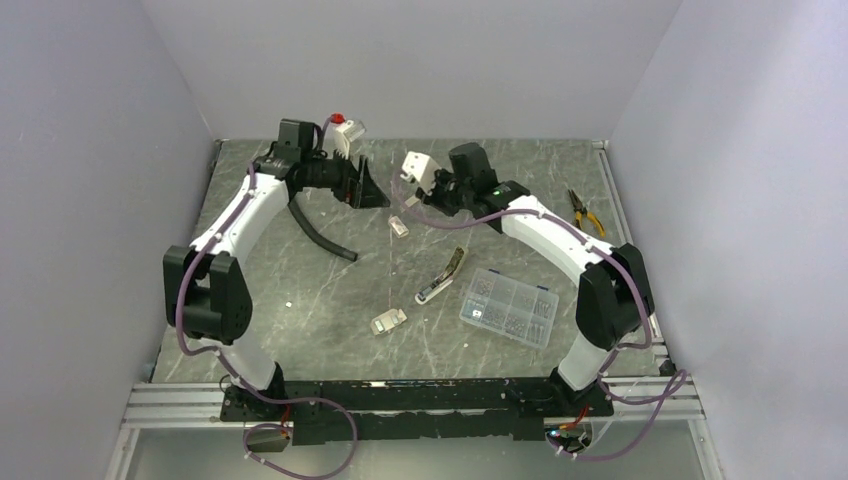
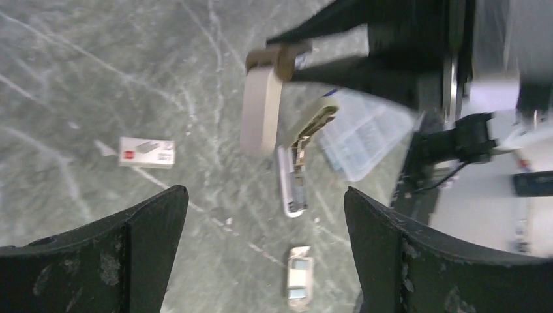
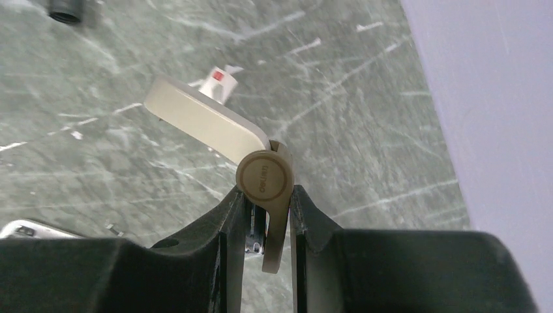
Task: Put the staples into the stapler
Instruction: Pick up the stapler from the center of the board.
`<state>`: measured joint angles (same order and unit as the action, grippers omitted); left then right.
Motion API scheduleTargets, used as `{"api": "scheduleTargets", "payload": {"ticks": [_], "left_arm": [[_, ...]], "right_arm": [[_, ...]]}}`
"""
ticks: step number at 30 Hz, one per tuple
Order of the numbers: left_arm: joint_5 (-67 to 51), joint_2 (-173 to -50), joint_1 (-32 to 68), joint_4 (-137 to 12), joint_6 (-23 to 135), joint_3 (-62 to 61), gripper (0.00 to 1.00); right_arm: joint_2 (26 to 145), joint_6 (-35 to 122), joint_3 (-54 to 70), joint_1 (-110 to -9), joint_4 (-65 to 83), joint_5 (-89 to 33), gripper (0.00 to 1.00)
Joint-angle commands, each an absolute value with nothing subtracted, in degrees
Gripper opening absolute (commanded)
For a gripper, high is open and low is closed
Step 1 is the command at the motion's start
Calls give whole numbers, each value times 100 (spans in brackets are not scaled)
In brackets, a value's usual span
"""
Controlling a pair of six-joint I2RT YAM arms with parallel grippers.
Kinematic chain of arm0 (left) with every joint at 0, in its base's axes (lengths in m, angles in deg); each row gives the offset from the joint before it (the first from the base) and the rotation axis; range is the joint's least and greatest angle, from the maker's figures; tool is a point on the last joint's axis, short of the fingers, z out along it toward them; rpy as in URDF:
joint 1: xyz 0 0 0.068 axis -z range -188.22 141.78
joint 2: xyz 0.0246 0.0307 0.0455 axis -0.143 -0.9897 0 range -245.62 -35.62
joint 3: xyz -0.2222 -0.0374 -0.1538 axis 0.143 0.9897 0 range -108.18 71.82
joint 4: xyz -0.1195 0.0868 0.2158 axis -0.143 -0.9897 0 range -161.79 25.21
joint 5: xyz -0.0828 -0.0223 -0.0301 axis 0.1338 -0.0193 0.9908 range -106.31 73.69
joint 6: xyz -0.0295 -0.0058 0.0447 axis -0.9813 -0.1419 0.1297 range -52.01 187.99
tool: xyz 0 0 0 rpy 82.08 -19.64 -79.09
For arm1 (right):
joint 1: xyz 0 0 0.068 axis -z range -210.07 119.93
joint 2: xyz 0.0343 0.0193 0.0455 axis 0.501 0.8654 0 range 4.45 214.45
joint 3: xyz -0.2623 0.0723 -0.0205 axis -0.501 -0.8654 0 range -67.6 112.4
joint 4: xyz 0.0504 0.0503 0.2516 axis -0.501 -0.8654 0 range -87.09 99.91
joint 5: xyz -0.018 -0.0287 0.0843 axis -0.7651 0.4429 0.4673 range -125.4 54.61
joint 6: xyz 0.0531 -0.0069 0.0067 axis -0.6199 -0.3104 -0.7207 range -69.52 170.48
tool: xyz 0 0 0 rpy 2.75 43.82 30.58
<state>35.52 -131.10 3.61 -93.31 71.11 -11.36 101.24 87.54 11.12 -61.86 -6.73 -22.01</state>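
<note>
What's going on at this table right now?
The right gripper is shut on a beige flat bar with a round hinge end, held above the grey marbled table. The small olive-grey stapler with a silver channel lies opened on the table, untouched. The left gripper is open and empty.

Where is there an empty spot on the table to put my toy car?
Roomiest: the bare table between the left arm, the black hose and the small box. The far right corner, behind the right arm and the pliers, is bare too. Crowded: the middle, with the stapler, the clear box and the right hand gripping a beige tool.
</note>
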Motion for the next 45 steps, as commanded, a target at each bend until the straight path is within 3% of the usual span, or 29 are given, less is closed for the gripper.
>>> {"api": "scheduleTargets", "payload": {"ticks": [1, 14, 24, 34, 38, 40, 42, 45], "left_arm": [[4325, -13478, 476, -9349, 5974, -1599, 93], [4932, -14335, 689, -8258, 4847, -1427, 89], [5289, -14875, 825, -7798, 4417, -1422, 65], [5575, -15022, 991, -7056, 3888, -1309, 49], [5704, -15049, 1023, -6865, 3775, -1260, 39], [5809, -15062, 1024, -6631, 3631, -1195, 29], [5832, -15031, 1023, -6591, 3674, -1150, 7], [5582, -14806, 1027, -7433, 4706, -1151, 3]], "right_arm": [[9760, 8788, 1374, -6608, -791, -2550, 0], [9705, 8672, 1265, -6876, -817, -2555, 1], [9726, 8625, 1256, -6883, -850, -2375, 1], [9810, 8681, 1175, -6891, -823, -2335, 2], [9837, 8726, 1152, -6893, -830, -2306, 3], [9857, 8739, 1143, -6892, -841, -2285, 4], [9891, 8735, 1122, -6891, -854, -2253, 11], [9810, 8662, 1061, -6871, -867, -2271, 27]]}}
